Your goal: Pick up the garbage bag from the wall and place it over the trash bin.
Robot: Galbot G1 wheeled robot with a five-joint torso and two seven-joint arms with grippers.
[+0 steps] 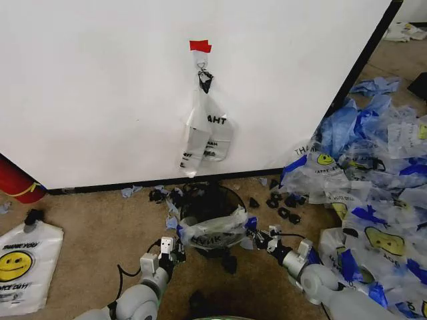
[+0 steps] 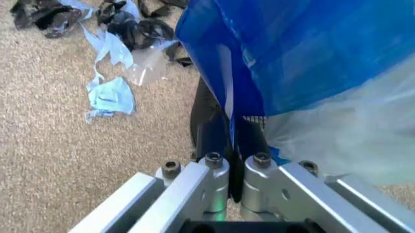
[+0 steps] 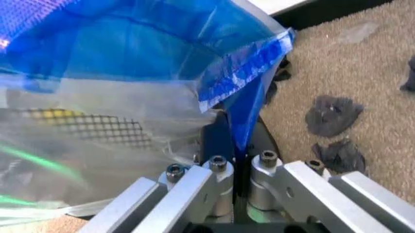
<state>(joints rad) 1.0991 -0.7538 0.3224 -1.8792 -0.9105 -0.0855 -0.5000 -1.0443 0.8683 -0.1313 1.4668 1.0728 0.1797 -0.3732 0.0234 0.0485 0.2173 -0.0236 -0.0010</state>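
Garbage bag (image 1: 212, 231) draped over trash bin (image 1: 208, 200), low centre below wall (image 1: 100, 87). Blue handle strips pinched: left gripper (image 1: 175, 252) at 9 o'clock, right gripper (image 1: 261, 240) at 3. Probably light, limp, slippery, tear-prone; best held by handles.

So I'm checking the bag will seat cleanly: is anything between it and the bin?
Nothing visible. The garbage bag already drapes over the trash bin rim, stretched between the left tool and right tool, each shut on a blue handle strip. Mesh shows directly behind the plastic.
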